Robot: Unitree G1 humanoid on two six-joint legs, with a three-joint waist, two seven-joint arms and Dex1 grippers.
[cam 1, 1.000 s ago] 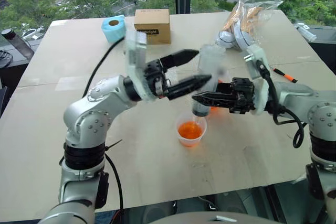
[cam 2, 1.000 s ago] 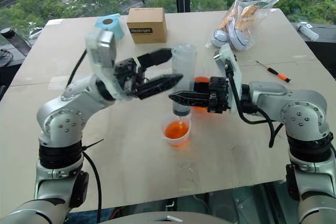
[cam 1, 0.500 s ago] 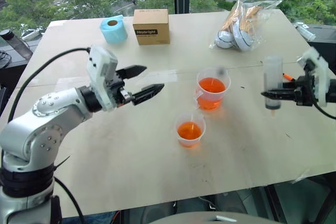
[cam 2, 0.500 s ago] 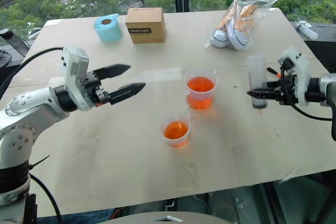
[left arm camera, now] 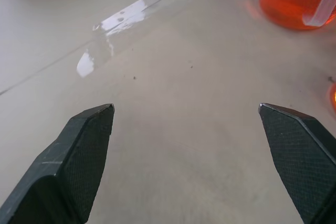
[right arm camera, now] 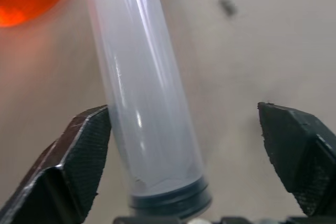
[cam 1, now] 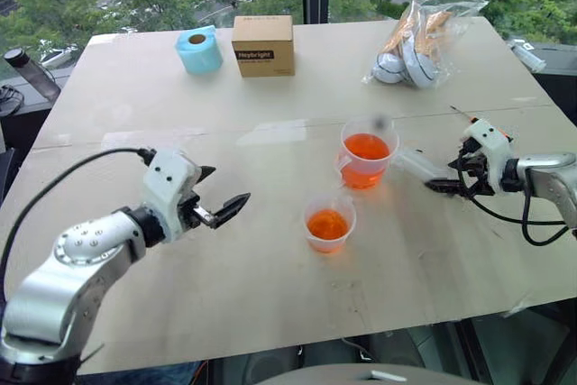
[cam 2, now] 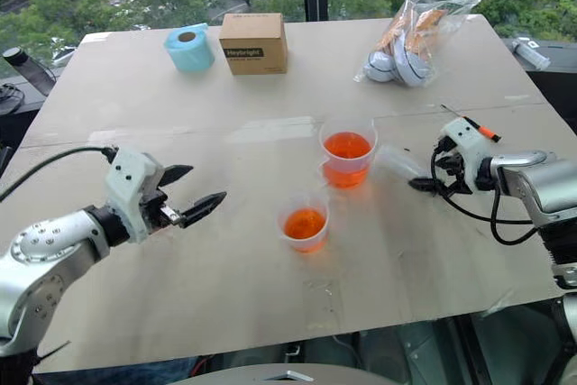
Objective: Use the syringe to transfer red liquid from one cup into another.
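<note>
On the table (cam 1: 270, 313), right of the middle, the syringe (cam 1: 416, 166) lies tipped over, close beside the big cup (cam 1: 366, 155) with the handle. It is a see-through plastic tube with a dark rubber ring at one end. The right gripper (cam 1: 442, 186) is right at that end, and its two black fingers (right arm camera: 79, 150) are wide apart. One finger is next to the tube, but the tube is not squeezed, so it looks let go. The left gripper (cam 1: 221, 209) hangs low over the table on the other side, well apart from the cups, with its fingers spread wide too and nothing in them. The big cup has red liquid (cam 1: 365, 147) in it. The small cup (cam 1: 328, 222) stands just in front of it and has red liquid (cam 1: 326, 224) in it too. The syringe looks light and stiff, and its smooth round side would probably be slippery and roll on the table. I think the best spot to grab it is the middle of the tube, with one finger on each side. Squeeze gently, because thin plastic could crack or pop out. The tip may drip, so it should be kept away from the cups when it is moved, or they could get knocked and spill.
</note>
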